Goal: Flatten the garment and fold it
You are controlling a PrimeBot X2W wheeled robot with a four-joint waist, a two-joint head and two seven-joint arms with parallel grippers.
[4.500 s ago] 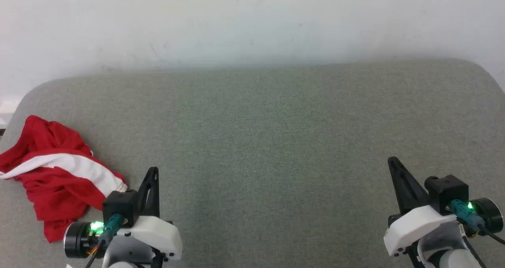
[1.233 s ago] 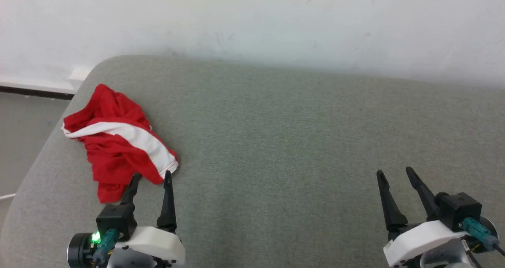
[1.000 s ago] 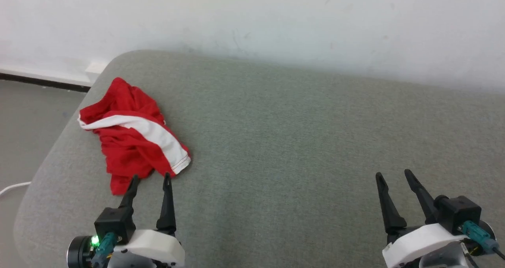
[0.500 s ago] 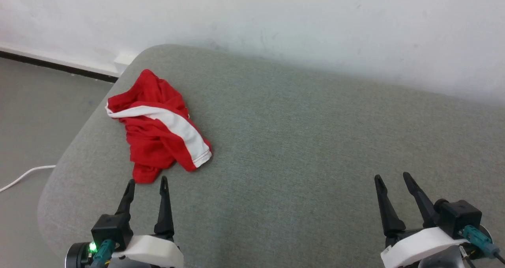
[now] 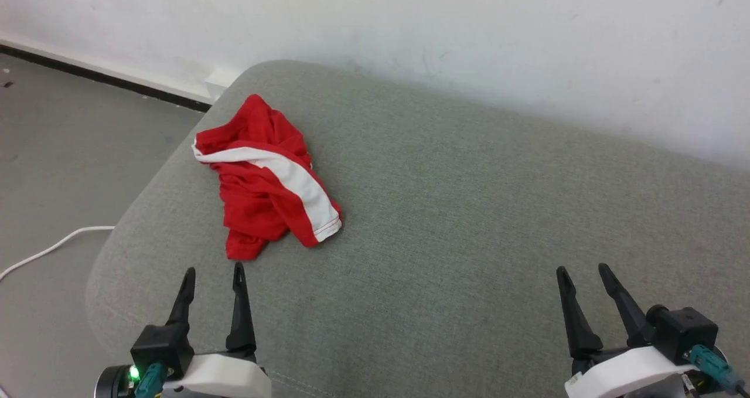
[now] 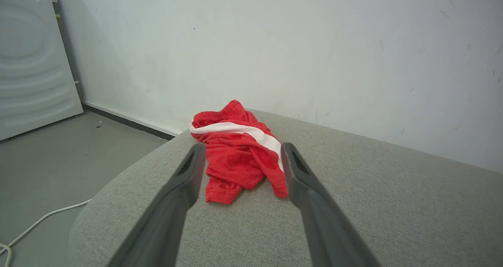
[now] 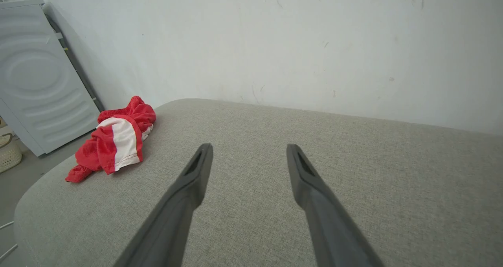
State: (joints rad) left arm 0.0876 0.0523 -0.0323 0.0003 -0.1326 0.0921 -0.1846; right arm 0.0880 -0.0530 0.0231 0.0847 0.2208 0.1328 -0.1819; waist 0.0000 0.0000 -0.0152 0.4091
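Red soft fabric shorts with a wide white side stripe, the garment (image 5: 266,172), lie crumpled in a heap on the padded grey fabric surface (image 5: 469,210), at its far left rounded corner. The left claw (image 5: 212,269) hovers just short of the garment's nearest red hem, its two long dark fingers spread apart, level and aimed at the heap, holding nothing. The right claw (image 5: 582,268) is well to the right of the garment, fingers likewise parted and empty above bare cushion.

The left wrist view frames the garment (image 6: 235,157) between that claw's fingers and shows its gathered waistband at the back. The right wrist view sees the garment (image 7: 114,145) from the side, with a pale ribbed appliance standing on the floor near the white wall (image 7: 275,43) behind it. The head view adds a white cable (image 5: 53,248) on the grey floor (image 5: 58,152) left of the garment.

Against the head picture half a second back, the whole scene has slid rightward as the camera turned; the heap's shape is unchanged and both claws are as wide as before.
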